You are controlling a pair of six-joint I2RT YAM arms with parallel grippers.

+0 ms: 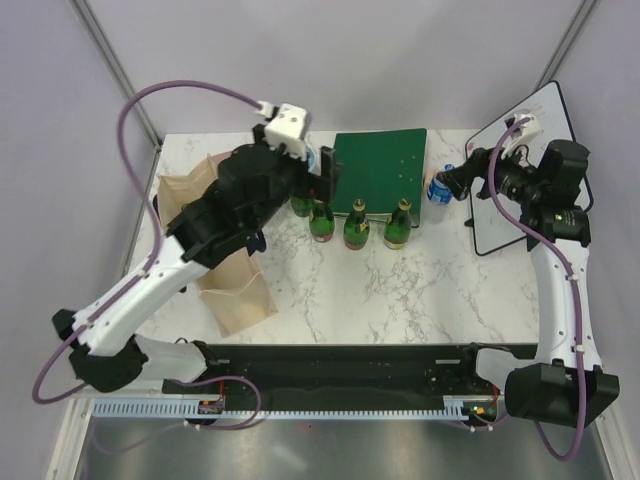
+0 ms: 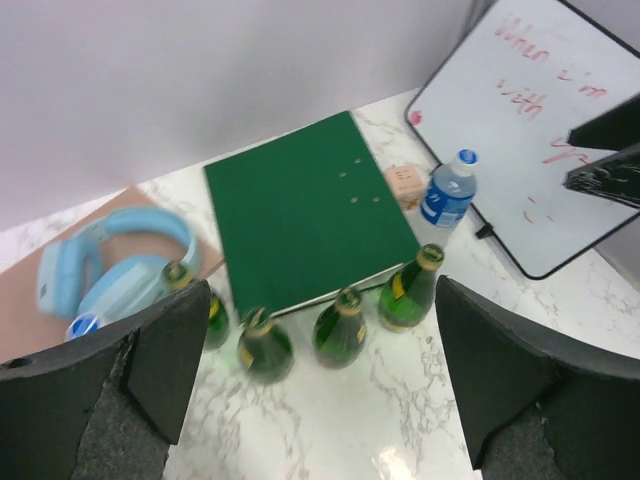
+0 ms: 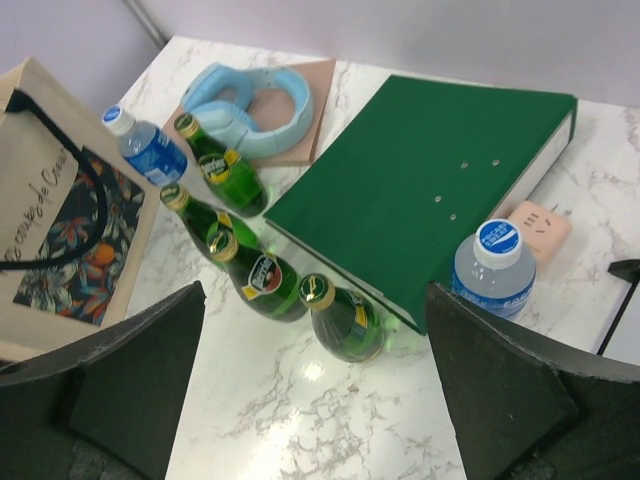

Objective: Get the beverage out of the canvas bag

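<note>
Hovering left gripper (image 2: pixel 322 340): black jaws spread wide and holding nothing, above the green bottles at the lower middle of the left wrist view.
Right gripper (image 3: pixel 315 340): jaws wide apart and empty, its two dark fingers filling the lower corners of the right wrist view.
Canvas bag: the beige cloth canvas bag (image 3: pixel 60 230) with a navy strap handle and a floral panel sits at the left edge of the right wrist view. In the top view the left arm crosses over it at the left of the frame. Its inside cannot be seen.
Beverage: a small clear plastic water bottle with blue cap and blue label (image 3: pixel 148 150) stands upright on the white marble counter (image 3: pixel 300 410). It is outside the bag and just beside it, upper left of the right wrist view, and neither gripper touches it.
Green bottles: four dark green glass bottles with gold necks (image 3: pixel 265 280) stand in a row along the binder's edge, centre of the frame.
Binder: a flat green binder (image 3: pixel 420 190) lies upper centre-right.
Second bottle: another clear blue-capped water bottle (image 3: pixel 493 265) stands just beside the binder's corner, near a small peach block (image 3: pixel 540 225).
Headphones: light blue headphones (image 3: pixel 245 100) rest on a brown mat (image 3: pixel 320 80), top of the frame.
Whiteboard: a white board with red handwriting (image 2: pixel 530 130) lies at the upper right of the left wrist view.
</note>
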